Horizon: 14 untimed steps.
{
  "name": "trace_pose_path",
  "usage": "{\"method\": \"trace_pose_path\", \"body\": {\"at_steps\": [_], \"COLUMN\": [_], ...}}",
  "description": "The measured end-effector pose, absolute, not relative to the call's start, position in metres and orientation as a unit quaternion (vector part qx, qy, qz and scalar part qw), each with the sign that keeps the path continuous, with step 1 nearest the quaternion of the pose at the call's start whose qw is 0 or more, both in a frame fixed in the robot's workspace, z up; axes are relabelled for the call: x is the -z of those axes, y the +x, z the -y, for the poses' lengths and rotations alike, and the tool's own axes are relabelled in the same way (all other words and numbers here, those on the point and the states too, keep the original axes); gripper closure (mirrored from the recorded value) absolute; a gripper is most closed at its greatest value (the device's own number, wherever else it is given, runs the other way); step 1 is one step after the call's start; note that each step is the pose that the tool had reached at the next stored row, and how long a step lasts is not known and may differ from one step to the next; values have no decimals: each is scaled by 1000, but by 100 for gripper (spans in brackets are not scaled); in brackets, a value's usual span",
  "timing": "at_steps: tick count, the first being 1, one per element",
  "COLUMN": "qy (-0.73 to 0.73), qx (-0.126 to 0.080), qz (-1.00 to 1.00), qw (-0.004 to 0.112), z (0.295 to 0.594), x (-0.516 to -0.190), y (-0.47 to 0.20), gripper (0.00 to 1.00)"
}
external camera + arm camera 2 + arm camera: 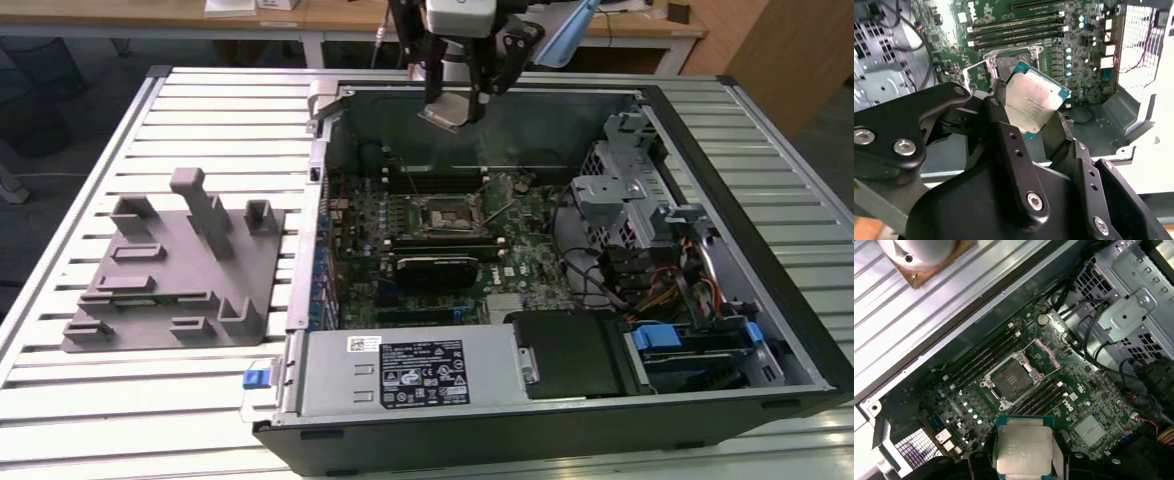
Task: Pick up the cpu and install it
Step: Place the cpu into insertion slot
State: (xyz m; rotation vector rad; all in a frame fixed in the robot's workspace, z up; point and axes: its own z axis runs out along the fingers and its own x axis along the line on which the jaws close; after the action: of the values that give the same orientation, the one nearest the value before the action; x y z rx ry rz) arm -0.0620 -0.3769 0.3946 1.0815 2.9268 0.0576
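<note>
Now gripping cpu [1035,102] by two opposite edges, gripper [1029,125] closed down to chip width. Holding it tilted, silver top up toward the wrist cameras, probably to keep the contact side untouched. Hanging high over far wall of open PC case [561,125], well above motherboard [521,250]. CPU socket [1013,377] below, empty, frame apparently open to receive the chip. Grey fixture [174,270] on slatted table [80,400], exterior view's left of case, well apart.
</note>
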Motion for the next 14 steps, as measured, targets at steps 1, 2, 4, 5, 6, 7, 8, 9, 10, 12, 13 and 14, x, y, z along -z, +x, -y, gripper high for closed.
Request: {"method": "trace_pose_path", "body": {"at_steps": [1,2,4,5,6,7,8,9,10,12,13,14], "qy": [355,363,380,388,397,405,414,422,430,446,454,462], "qx": [-18,-18,-18,-18,-18,-18,-18,-18,-17,-17,-17,-17], "qz": [-935,-931,-925,-921,-918,-914,-910,-906,-903,-895,-891,-886], "qw": [11,11,11,11,12,12,12,12,12,13,13,13], "z": [377,377,377,377,377,377,377,377,377,377,377,377], "x": [-394,-394,-394,-393,-393,-393,-393,-392,-392,-391,-391,-391], "y": [-62,-62,-62,-62,-62,-62,-62,-62,-62,-62,-62,-62], "gripper": [47,47,47,47,47,47,47,47,47,47,47,47]}}
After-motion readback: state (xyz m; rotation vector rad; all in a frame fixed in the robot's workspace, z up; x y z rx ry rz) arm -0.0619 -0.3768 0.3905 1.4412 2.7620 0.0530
